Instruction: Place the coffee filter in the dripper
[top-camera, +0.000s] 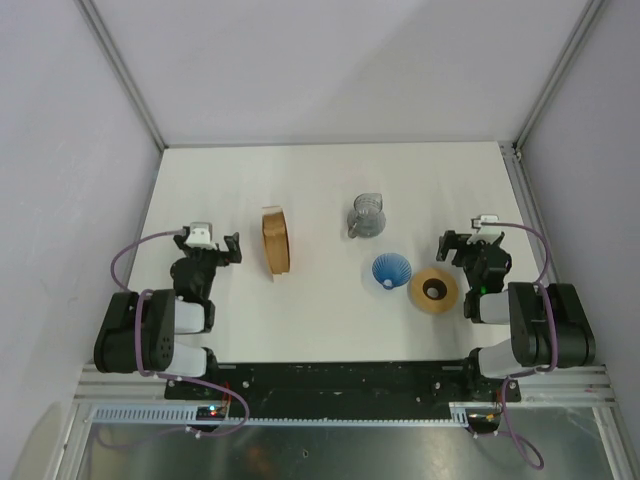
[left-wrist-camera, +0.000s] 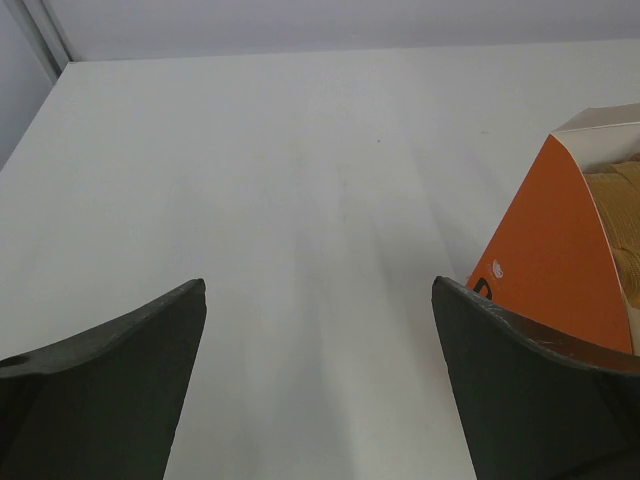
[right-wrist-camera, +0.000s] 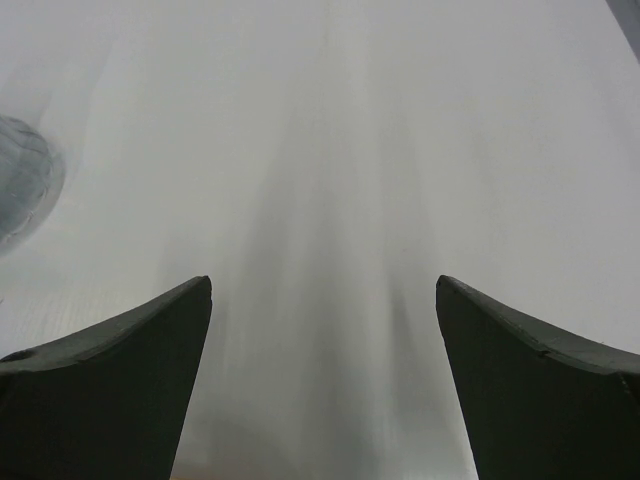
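Open and empty, the left tool (top-camera: 232, 250) should gently pinch a flimsy coffee filter by its rim off the stack (top-camera: 276, 240) to its right.

On the table (top-camera: 320, 180), the upright filter stack (top-camera: 276, 240) stands left of centre, the jug (top-camera: 367, 215) stands right of it and farther back, the dripper (top-camera: 391, 269) lies in front of the jug, and the ring collar (top-camera: 434, 290) lies just beside the dripper on its right.
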